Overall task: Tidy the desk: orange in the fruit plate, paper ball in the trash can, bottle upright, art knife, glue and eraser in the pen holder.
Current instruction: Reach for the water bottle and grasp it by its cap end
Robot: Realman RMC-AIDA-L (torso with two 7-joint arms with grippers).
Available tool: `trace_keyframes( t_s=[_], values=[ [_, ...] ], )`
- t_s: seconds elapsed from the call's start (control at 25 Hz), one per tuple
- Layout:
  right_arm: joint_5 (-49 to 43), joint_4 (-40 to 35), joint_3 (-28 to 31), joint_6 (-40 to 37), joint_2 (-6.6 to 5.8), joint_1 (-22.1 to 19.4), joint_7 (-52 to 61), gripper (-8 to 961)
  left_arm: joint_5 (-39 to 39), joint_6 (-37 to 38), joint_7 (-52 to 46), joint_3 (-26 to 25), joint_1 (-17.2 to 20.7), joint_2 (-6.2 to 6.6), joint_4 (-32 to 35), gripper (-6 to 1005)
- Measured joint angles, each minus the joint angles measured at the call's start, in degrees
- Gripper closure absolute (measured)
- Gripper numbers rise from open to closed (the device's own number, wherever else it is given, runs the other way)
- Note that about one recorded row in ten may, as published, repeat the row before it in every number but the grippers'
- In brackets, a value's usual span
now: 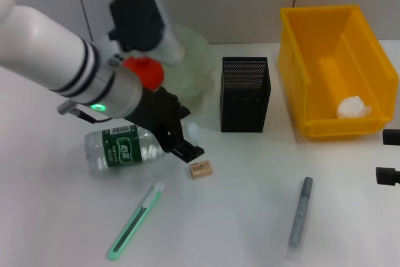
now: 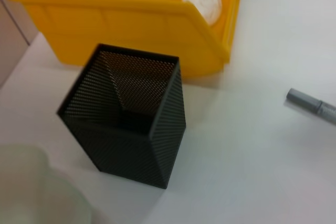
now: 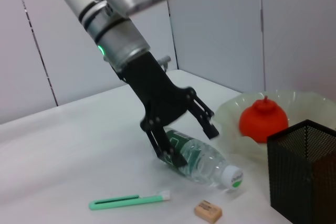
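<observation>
The clear bottle (image 1: pixel 122 148) (image 3: pixel 205 161) with a green label lies on its side on the table. My left gripper (image 1: pixel 181 139) (image 3: pixel 191 142) is open, its black fingers (image 3: pixel 170 153) in the air near the bottle's cap end. The orange (image 1: pixel 144 70) (image 3: pixel 261 121) sits in the translucent fruit plate (image 1: pixel 194 54) (image 3: pixel 310 106). The paper ball (image 1: pixel 353 107) (image 2: pixel 203 1) lies in the yellow trash can (image 1: pixel 337 29) (image 2: pixel 131 19). The green art knife (image 1: pixel 134 220) (image 3: pixel 128 201), tan eraser (image 1: pixel 201 169) (image 3: pixel 208 211) and grey glue (image 1: pixel 300 214) (image 2: pixel 312 106) lie on the table. The black mesh pen holder (image 1: pixel 245 94) (image 2: pixel 126 114) stands empty.
My right gripper (image 1: pixel 389 156) rests open at the table's right edge, below the trash can. A grey panelled wall runs behind the table. The left arm's white forearm (image 1: pixel 50 48) hides the table's back left part.
</observation>
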Motion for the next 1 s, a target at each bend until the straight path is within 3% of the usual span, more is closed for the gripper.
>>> trace_keyframes(
  t_s=[0.12,0.24,0.32,0.44,0.56,0.72,1.0],
  values=[
    [-0.4,1.3,0.0,0.4,-0.13,0.6,0.0,177,0.2,-1.1,-0.4,1.2,-0.3,-0.06,-0.7,236],
    [-0.7,2.1,0.0,1.3,-0.15,1.1,-0.1,177,0.4,-8.2,-0.7,6.8,-0.8,-0.12,-4.5,243],
    [-1.0,3.0,0.0,1.8,-0.21,1.6,-0.2,177,0.4,-8.2,-0.7,6.8,-0.8,-0.12,-4.5,247],
    [-1.3,3.2,0.1,2.1,-0.25,1.8,-0.3,177,0.4,-14.9,-0.8,11.1,-0.7,-0.14,-5.8,253],
    [-1.3,3.7,0.1,2.4,-0.23,1.9,-0.3,177,0.4,-14.9,-0.8,11.1,-0.7,-0.14,-5.8,260],
    [-1.3,3.9,0.1,2.7,-0.17,2.0,-0.3,177,1.5,-24.4,0.5,17.1,-0.7,-0.12,-9.6,268],
    [-1.3,4.6,0.1,2.8,-0.23,2.5,-0.3,177,3.8,-26.5,0.9,19.1,-2.0,-0.12,-12.8,283]
  ],
)
